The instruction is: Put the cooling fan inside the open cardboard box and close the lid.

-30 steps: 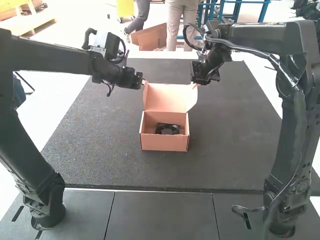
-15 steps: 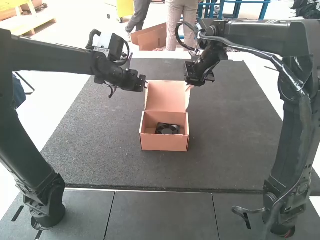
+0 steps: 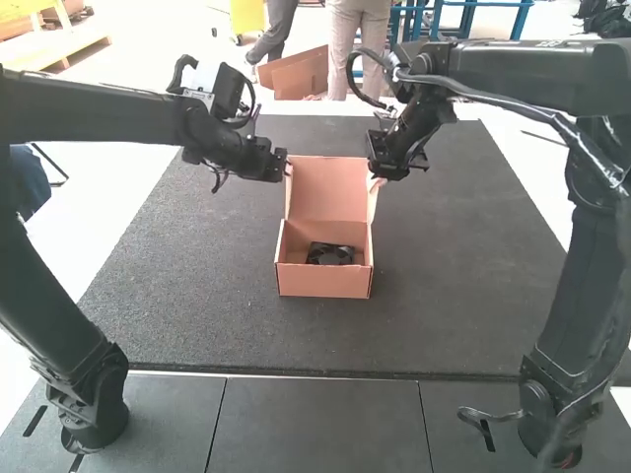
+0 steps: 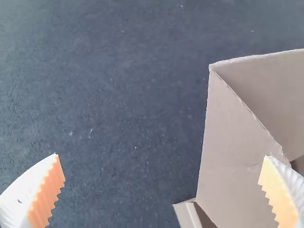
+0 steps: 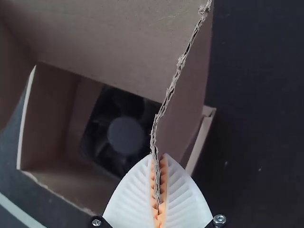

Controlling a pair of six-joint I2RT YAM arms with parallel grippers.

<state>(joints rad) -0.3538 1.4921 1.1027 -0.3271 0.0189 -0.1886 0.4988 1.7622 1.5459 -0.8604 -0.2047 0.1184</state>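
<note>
In the middle of the table, on a coarse dark mat, the open cardboard box sits with the cooling fan lying flat on its floor. The fan is a black square frame with a round hub, set between plain brown walls.

A second ago the lid's right flap splayed outward. Now it is turned in, and the lid stands nearly upright behind the opening. The right jaws sit a little lower than before and are clenched on the ragged, corrugated edge of the right flap, with the orange pads pressed together around the board.

The left jaws have edged closer to the lid's other upper corner and stand released, wide apart. Their ribbed white fingers carry saw-toothed orange pads — one over the mat, the other just beside the left flap. The cardboard is matte, with sharp creases along its folds.
</note>
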